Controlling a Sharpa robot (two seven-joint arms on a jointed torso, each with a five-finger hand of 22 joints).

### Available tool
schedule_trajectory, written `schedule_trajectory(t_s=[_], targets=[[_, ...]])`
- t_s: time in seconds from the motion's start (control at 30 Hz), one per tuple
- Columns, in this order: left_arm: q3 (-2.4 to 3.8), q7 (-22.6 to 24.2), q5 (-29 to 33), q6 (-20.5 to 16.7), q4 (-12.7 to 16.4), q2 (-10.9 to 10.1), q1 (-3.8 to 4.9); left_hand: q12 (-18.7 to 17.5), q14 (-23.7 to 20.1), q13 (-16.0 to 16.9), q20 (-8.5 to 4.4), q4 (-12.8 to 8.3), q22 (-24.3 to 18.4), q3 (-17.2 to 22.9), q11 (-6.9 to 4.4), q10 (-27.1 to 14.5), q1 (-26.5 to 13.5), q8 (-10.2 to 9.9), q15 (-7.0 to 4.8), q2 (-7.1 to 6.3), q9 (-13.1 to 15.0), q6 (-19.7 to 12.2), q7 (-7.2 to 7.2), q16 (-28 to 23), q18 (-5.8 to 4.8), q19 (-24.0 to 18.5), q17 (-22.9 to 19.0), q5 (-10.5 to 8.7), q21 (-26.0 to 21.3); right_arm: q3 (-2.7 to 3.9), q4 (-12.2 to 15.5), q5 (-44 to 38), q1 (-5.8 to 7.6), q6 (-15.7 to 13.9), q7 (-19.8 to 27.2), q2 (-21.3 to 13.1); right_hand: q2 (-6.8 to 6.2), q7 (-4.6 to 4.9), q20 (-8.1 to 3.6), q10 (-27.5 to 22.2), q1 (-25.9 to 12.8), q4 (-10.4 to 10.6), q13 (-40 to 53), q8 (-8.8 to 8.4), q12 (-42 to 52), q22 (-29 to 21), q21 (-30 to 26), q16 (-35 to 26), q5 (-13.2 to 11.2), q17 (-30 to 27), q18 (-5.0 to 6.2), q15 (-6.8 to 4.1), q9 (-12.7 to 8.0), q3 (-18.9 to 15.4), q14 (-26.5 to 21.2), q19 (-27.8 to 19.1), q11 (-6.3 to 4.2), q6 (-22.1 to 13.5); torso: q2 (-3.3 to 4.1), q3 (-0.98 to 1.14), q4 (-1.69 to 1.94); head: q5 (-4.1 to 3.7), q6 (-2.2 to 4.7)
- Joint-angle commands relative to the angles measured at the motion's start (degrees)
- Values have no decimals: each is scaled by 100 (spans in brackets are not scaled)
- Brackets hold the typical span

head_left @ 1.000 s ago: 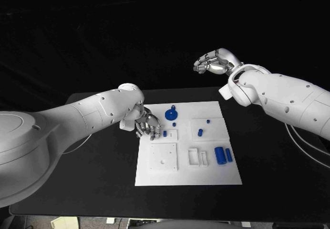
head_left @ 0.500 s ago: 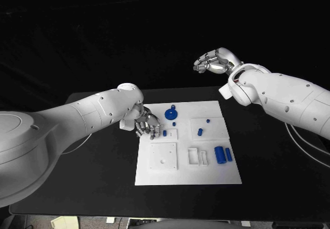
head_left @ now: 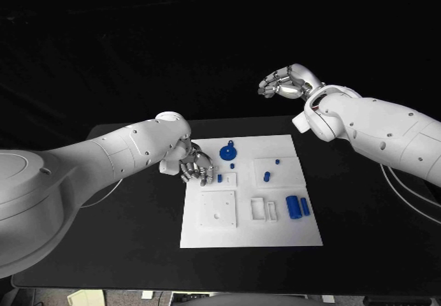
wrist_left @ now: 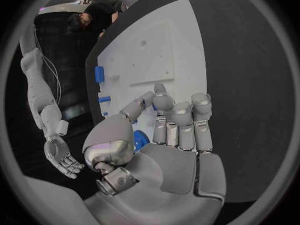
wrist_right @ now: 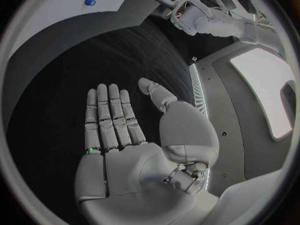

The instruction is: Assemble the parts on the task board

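Since a second ago almost nothing has moved: the left robot hand has stayed low at the left edge of the white board, and the right robot hand has stayed raised well beyond the far edge of the desk.

The left robot hand hangs with its fingers pointing down side by side, their tips at or just above the board beside a small blue peg; whether they touch it cannot be told. The wrist view shows nothing between thumb and fingers, so this robot hand is released. The right robot hand, in its own wrist view, lies flat with fingers straight and the palm bare, grasping nothing.

The board lies in the middle of the desk. At its far end sits a round blue disc with a small blue stud just beside it. Nearer the right side stand a short blue pin and a tiny blue dot. Two blue cylinders lie side by side near the right edge, next to a white slotted block. A white square plate rests on the board's left half.
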Motion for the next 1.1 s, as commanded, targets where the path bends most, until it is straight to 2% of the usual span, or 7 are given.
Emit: schedule_trajectory(t_s=[0.03, 0.3, 0.33, 0.37, 0.43, 0.73, 1.1], targets=[[-1, -1, 12, -151, -6, 6, -11, -1, -146, 14, -580, 20, -8, -62, 1, -41, 91, -31, -80, -1, 14, -35, 10, -22, 110, -49, 0, -70, -31, 4, 8, 21, 0, 27, 40, -2, 18, 5, 22, 33, 57, 8, -7, 31, -22, 10, -28, -30, 10, -4, 43, 4, -7, -30, 31, -3, 0, -34, 1, -3, 4, 0, 5], [-1, -5, 50, -131, -1, 5, -11, -10, -173, 65, -583, 94, -8, -254, 10, -73, 168, -87, -72, -243, 63, -40, 18, -23, 109, -71, 2, -199, -43, 4, 7, 22, 0, 28, 41, -1, 15, 6, 23, 33, 59, 8, -10, 31, -26, 10, -30, -32, 10, -6, 44, 5, -9, -30, 29, -5, 1, -36, 1, -4, 2, 4, 2], [-1, -7, 66, -131, -3, 5, -11, -11, -174, 69, -583, 101, -7, -281, 11, -75, 168, -91, -72, -254, 68, -39, 18, -23, 108, -72, 2, -202, -43, 4, 7, 22, 0, 29, 41, -1, 16, 6, 23, 33, 60, 8, -11, 31, -26, 10, -30, -32, 10, -6, 44, 5, -9, -30, 29, -5, 1, -36, 2, -4, 2, 4, 3], [-1, -11, 78, -131, -4, 5, -11, -11, -183, 90, -582, 63, 2, -480, 22, -82, 144, -107, -67, -208, 94, -41, 14, -16, 105, -80, 6, -101, -34, 4, 7, 22, 0, 28, 41, 1, 16, 6, 23, 33, 60, 8, -11, 31, -26, 10, -30, -33, 10, -6, 44, 5, -9, -30, 29, -5, 1, -37, 2, -5, 2, 3, 4], [-1, -14, 79, -138, -5, 4, -11, -17, -188, 104, -582, 57, 1, -615, 15, -86, 131, -123, -67, -240, 112, -38, 21, -15, 105, -94, 7, -129, -41, 4, 7, 22, 0, 26, 42, 1, 16, 6, 23, 33, 61, 8, -12, 31, -27, 10, -30, -33, 10, -6, 45, 5, -10, -30, 29, -6, 1, -37, 2, -4, 2, -1, -2], [-1, -30, 97, -95, -2, -14, -11, -37, -198, 135, -592, 145, -7, -763, 11, -91, 182, -170, -73, -479, 150, -29, 17, -18, 115, -105, 5, -317, -61, 4, 1, 28, 0, 15, 47, -2, 11, 7, 25, 33, 64, 7, -15, 31, -30, 11, -32, -34, 10, -7, 45, 6, -12, -31, 28, -8, 2, -39, 2, -5, 1, -1, -3], [-1, -76, 179, -50, 10, -34, -11, -53, -209, 156, -596, 226, -8, -802, 13, -94, 238, -204, -72, -657, 177, -21, 19, -19, 118, -115, 4, -462, -72, 4, -3, 33, 0, 15, 50, 9, 10, 8, 26, 35, 69, 6, -19, 32, -34, 12, -33, -35, 10, -9, 47, 6, -15, -31, 28, -9, 3, -40, -1, -6, 5, -1, 13]])
